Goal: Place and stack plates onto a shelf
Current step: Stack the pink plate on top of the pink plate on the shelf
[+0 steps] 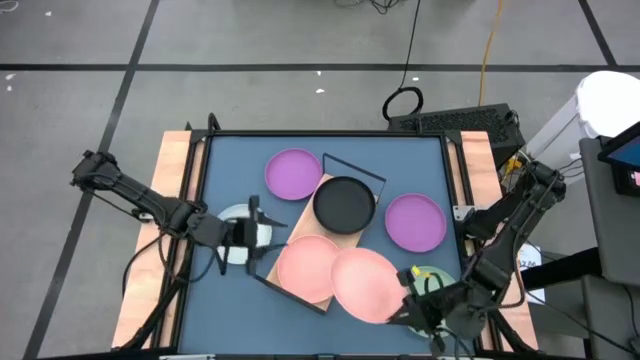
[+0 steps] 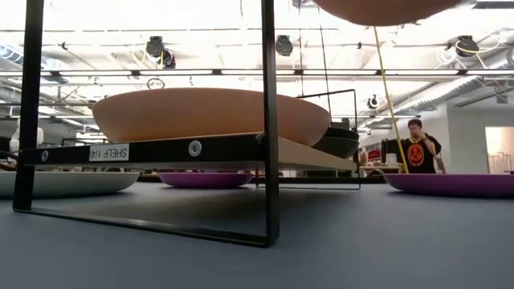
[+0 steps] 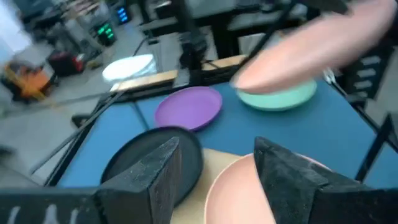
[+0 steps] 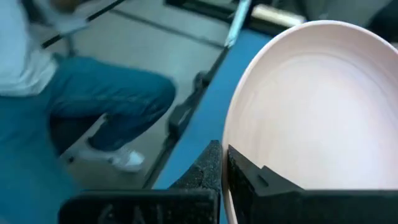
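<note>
Right gripper (image 1: 405,305): positioned at the table's near right edge, its two fingers clamping the rim of a pink plate (image 1: 367,286). This held pink plate is overlapping the near right corner of the shelf (image 1: 345,238) and, in the low view, is hanging clear above the shelf level. In the right wrist view the fingers (image 4: 208,171) are pinching the plate rim (image 4: 311,112) between them.

Left gripper (image 1: 262,225): sitting just beside the shelf's left side, over a white-grey plate (image 1: 234,222); fingers standing apart, holding nothing, as the left wrist view is showing past the fingers (image 3: 152,180).

Shelf: lying diagonally at the table's middle, wooden board on a thin black wire frame, a label reading "SHELF 14" showing on its front edge in the low view (image 2: 108,152).

Second pink plate (image 1: 305,267): resting on the shelf's near end.

Black plate (image 1: 344,204): resting on the shelf's far end.

Purple plate, far (image 1: 293,173): lying on the blue table (image 1: 420,165) just beyond the shelf.

Purple plate, right (image 1: 415,221): lying on the table to the right of the shelf, apart from it.

Pale green plate (image 1: 435,277): lying on the table near the right gripper, partly hidden by the arm.

Person (image 2: 418,148): standing in the room behind the table.
</note>
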Action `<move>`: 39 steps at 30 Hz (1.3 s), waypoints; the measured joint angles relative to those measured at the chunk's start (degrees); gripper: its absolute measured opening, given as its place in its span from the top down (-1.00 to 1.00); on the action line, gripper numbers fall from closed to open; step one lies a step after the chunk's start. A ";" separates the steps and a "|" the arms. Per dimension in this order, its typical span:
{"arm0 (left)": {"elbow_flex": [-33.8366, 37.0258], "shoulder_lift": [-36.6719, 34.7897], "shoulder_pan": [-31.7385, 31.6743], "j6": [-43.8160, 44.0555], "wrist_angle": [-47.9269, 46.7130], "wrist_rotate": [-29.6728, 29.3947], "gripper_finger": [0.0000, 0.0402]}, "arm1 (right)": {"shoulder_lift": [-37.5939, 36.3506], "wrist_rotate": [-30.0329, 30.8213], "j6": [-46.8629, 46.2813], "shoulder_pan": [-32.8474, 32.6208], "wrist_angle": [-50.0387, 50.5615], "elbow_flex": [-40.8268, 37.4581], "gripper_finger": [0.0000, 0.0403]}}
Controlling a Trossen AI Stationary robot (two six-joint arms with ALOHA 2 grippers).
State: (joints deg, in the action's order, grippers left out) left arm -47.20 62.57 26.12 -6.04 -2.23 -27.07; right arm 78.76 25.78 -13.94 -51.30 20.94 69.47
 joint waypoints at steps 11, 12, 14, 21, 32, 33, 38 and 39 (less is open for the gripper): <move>-5.51 8.65 4.37 -15.85 5.20 1.81 0.26 | 3.09 1.03 10.26 5.96 -6.09 0.00 1.00; -6.28 9.32 4.82 -16.65 5.17 1.84 0.27 | 3.70 1.14 10.69 6.31 -6.17 0.00 1.00; -7.44 10.28 5.57 -17.71 5.19 2.56 0.30 | 4.67 0.64 11.87 7.19 -6.04 0.00 1.00; -11.63 11.47 6.02 -10.35 5.29 4.44 0.35 | 6.86 -1.92 13.06 9.26 -6.09 0.00 1.00; -12.37 11.47 5.08 6.04 -0.42 -1.95 0.36 | 7.44 6.40 15.01 11.12 -6.34 0.00 1.00; -12.37 11.45 4.75 7.92 0.35 -4.22 0.36 | 7.41 7.74 15.41 11.15 -6.41 0.02 1.00; -12.37 11.04 2.98 14.02 10.15 -12.18 0.36 | 7.41 13.66 15.98 12.00 -6.73 0.00 1.00; -12.37 10.99 2.51 14.85 11.84 -12.37 0.36 | 7.41 15.03 16.07 12.10 -6.93 0.00 1.00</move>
State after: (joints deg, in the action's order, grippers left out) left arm -59.57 73.56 28.63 8.81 9.61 -39.44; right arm 86.17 40.80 2.13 -39.20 14.01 69.47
